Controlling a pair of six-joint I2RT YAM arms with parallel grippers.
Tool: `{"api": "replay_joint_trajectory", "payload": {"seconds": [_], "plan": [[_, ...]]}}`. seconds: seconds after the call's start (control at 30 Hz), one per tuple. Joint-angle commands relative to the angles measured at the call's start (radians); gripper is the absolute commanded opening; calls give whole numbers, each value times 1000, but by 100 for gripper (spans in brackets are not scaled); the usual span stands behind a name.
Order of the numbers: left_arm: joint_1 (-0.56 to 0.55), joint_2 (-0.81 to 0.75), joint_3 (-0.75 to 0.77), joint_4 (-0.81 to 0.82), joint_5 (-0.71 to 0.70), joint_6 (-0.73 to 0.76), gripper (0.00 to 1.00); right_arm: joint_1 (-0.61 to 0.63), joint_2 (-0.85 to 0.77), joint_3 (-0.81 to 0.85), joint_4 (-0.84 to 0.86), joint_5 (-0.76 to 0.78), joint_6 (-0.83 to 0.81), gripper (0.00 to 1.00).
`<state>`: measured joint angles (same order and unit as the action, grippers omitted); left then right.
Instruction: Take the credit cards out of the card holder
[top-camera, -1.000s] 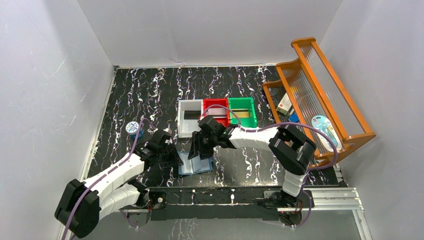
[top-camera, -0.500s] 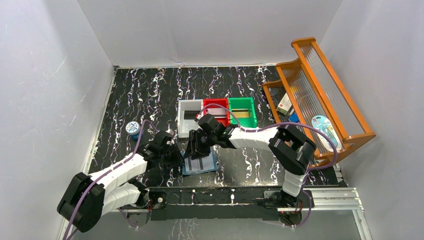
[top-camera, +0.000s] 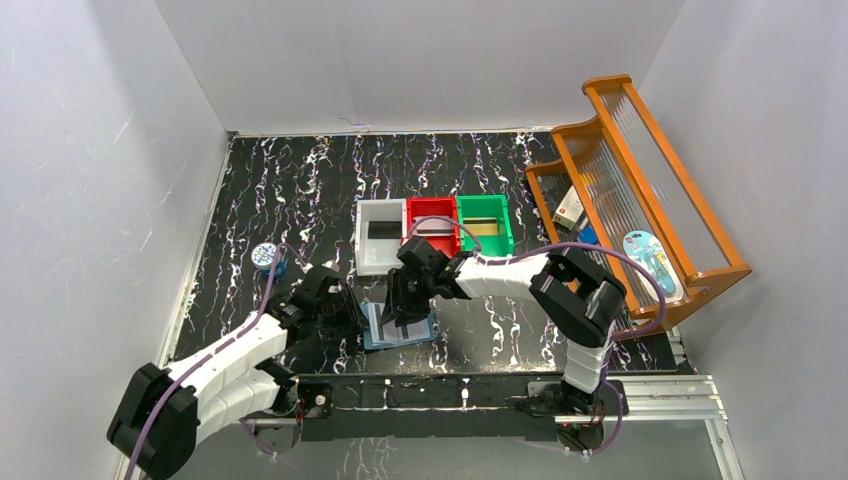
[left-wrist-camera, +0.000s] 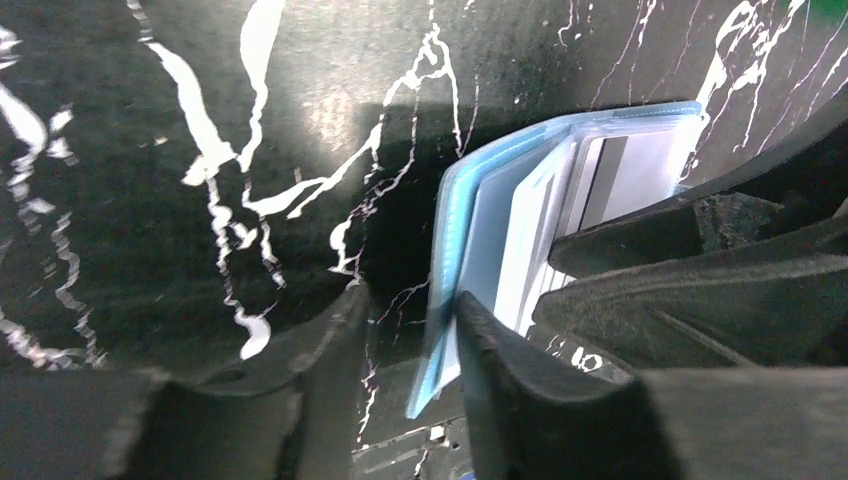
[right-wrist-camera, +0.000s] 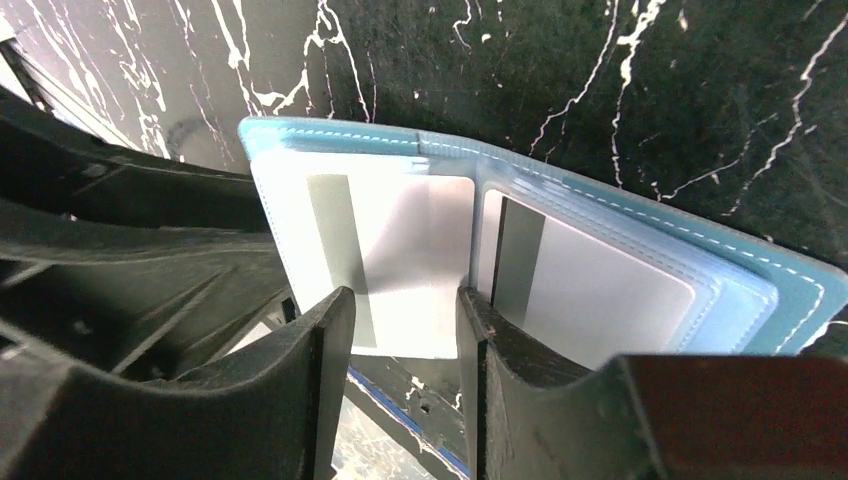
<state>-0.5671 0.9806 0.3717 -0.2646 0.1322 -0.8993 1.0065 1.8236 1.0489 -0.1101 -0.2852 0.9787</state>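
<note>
The card holder (top-camera: 392, 336) is found spread open on the table near its front edge, between the two arms. Two pale credit cards (right-wrist-camera: 385, 235) are seen seated in the clear pockets, one on each side of the fold, so nothing is counted as removed yet. The right gripper (right-wrist-camera: 405, 295) is held over the left-hand card with its jaws parted; contact with the card possibly exists, but it cannot be made out. The left gripper (left-wrist-camera: 408, 305) is also parted, and the holder's outer flap edge is seen in its gap, unclamped. Both extractions are judged outstanding.
</note>
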Motion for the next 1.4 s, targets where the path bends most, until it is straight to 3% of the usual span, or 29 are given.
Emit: {"api": "replay_joint_trajectory", "payload": {"seconds": [0.0, 0.23, 0.57, 0.9, 1.03, 1.23, 1.37], "plan": [[-5, -101, 74, -187, -116, 2, 41, 4, -8, 6, -33, 36, -21, 50], [-5, -166, 148, -254, -175, 28, 51, 4, -20, 31, -49, 52, -41, 50], [-5, -8, 118, -40, 100, 122, 50, 4, -35, 42, -48, 58, -52, 50], [-5, 53, 65, -16, 96, 114, 16, 4, -50, 33, -43, 54, -46, 50], [-4, 66, 42, 11, 100, 111, 11, -14, -76, -14, 37, 11, -7, 51], [-4, 84, 27, 17, 89, 112, 6, -17, -76, -17, -43, 93, -13, 53], [-4, 90, 8, 31, 90, 112, 4, -17, -69, -25, -44, 69, -15, 53]]}}
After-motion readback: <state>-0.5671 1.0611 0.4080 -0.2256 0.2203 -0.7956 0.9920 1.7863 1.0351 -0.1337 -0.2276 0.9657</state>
